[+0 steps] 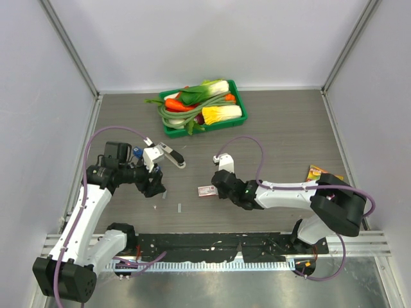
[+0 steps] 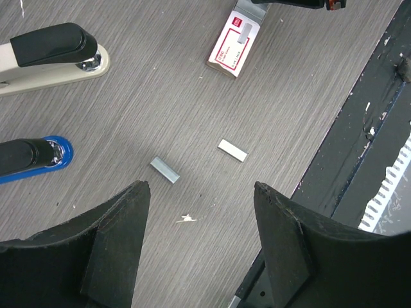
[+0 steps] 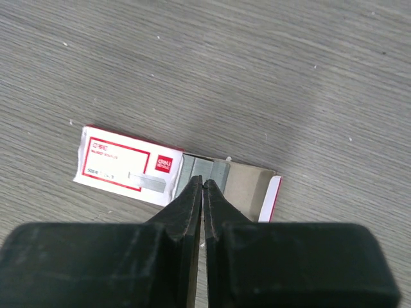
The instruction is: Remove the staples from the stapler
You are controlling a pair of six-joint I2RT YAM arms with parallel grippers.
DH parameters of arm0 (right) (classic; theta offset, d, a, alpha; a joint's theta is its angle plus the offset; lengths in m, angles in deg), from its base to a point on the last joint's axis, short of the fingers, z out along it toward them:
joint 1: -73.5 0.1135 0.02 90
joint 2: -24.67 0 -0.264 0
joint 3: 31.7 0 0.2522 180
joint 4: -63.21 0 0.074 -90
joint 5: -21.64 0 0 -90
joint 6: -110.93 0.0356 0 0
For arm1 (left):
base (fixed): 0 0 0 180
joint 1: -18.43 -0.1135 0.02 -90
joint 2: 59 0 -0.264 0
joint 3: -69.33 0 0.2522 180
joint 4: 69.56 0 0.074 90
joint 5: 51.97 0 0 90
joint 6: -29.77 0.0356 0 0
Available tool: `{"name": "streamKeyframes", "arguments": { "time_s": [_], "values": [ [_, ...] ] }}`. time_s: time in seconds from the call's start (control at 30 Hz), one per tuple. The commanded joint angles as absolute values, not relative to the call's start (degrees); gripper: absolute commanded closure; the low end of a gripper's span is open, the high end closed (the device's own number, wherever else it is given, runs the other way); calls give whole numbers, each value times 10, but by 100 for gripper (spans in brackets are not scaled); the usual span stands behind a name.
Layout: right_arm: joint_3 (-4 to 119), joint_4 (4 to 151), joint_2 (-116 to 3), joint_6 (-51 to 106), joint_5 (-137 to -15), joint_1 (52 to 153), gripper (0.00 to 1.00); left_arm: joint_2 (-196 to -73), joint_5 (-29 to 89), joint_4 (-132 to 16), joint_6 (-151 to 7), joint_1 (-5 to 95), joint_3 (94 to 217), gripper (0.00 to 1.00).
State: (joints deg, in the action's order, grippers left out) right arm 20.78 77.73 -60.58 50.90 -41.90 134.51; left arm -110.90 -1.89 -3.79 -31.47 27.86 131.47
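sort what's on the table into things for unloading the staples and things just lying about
For the job: cream stapler; blue stapler; loose staple strip and a second strip; open staple box under the shut right gripper.
Lying about: green tray of vegetables; yellow packet.

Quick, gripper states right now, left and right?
Left gripper: open, empty, above loose staples.
Right gripper: closed, tips at the open staple box, nothing visibly held.
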Motion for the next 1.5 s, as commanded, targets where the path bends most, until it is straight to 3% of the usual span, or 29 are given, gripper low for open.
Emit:
{"name": "streamKeyframes", "arguments": {
  "time_s": [0.0,0.17,0.37,0.63,0.87,1.0,1.07,1.2,1.47],
  "values": [
    [248,766,-579,493,-415,1348,89,-1105,-16,-43,-314,281,1322,30],
    [292,766,-608,467,-430,1357,80,-1107,13,-53,-320,281,1329,27],
    [327,784,-630,461,-413,1377,79,-1145,38,-68,-332,283,1314,29],
    [268,786,-532,466,-387,1376,64,-1278,146,-126,-366,345,1327,37],
    [237,803,-507,479,-386,1376,63,-1334,193,-152,-394,387,1316,40],
    [248,792,-525,491,-421,1377,50,-1320,219,-139,-406,387,1348,39],
    [288,794,-565,498,-440,1378,46,-1305,226,-133,-421,370,1376,38],
    [378,821,-648,502,-444,1424,28,-1280,183,-105,-422,308,1405,36],
    [513,916,-778,551,-428,1502,19,-1277,156,-68,-378,188,1417,37]
  ]
}}
